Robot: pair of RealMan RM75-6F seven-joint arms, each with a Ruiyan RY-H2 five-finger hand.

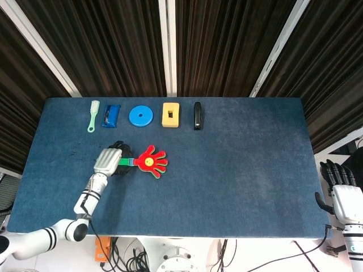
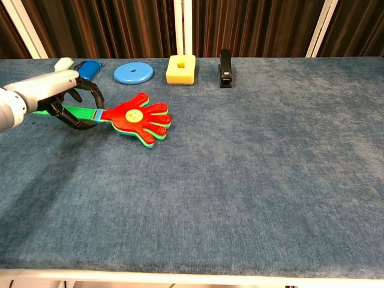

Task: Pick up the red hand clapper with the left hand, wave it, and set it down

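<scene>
The red hand clapper (image 1: 151,161) (image 2: 139,117) lies flat on the blue table (image 1: 238,170) at centre left, its palm pointing right and its green handle (image 2: 84,111) running left. My left hand (image 1: 110,160) (image 2: 57,96) is over that handle, with its dark fingers (image 2: 75,122) curled around it in a loose loop. My right hand (image 1: 341,190) hangs beyond the table's right edge with its fingers apart and nothing in it; the chest view does not show it.
Along the far edge stand a pale green brush (image 1: 93,115), a blue object (image 1: 111,115), a blue disc (image 1: 141,116), a yellow block (image 1: 171,114) and a black stapler (image 1: 198,115). Dark curtains hang behind the table.
</scene>
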